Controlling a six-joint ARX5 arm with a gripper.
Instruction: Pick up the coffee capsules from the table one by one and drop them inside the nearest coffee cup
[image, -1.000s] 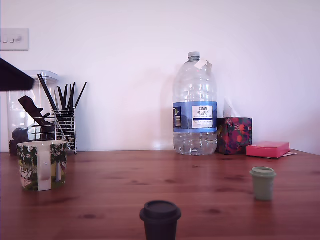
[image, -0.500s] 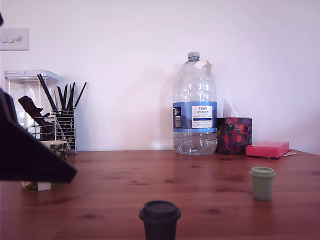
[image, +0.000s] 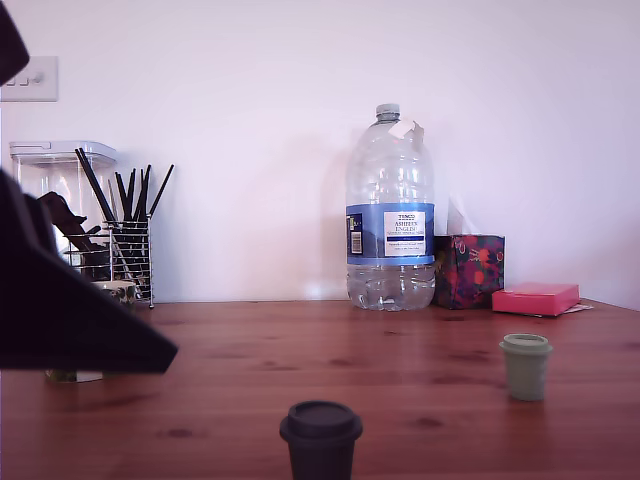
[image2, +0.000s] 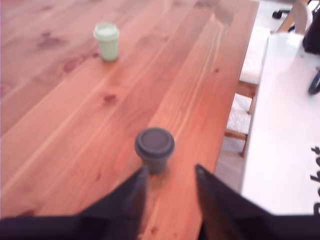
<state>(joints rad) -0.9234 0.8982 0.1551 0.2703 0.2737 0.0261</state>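
The dark brown-black capsule (image: 320, 440) (image2: 155, 149) stands upright, rim at the top, near the front edge. In the wrist view my gripper (image2: 171, 171) is open, its fingertips just short of this capsule and nothing between them. The pale sage green capsule (image: 525, 366) (image2: 107, 41) stands the same way further off, at the exterior view's right. My arm's dark body (image: 70, 320) fills the exterior view's left and hides most of the tree-printed mug; only a bit of its rim (image: 118, 289) shows.
Along the back wall stand a clear canister (image: 50, 185), a wire holder of black sticks (image: 130, 250), a large water bottle (image: 390, 215), a floral box (image: 468, 270) and a flat pink box (image: 535, 298). The table edge (image2: 235, 100) runs close beside the dark capsule.
My arm's dark bulk has swung down into the exterior view's left and spread rightward, covering the mug that stood in plain sight a second ago. Both capsules have stayed put.
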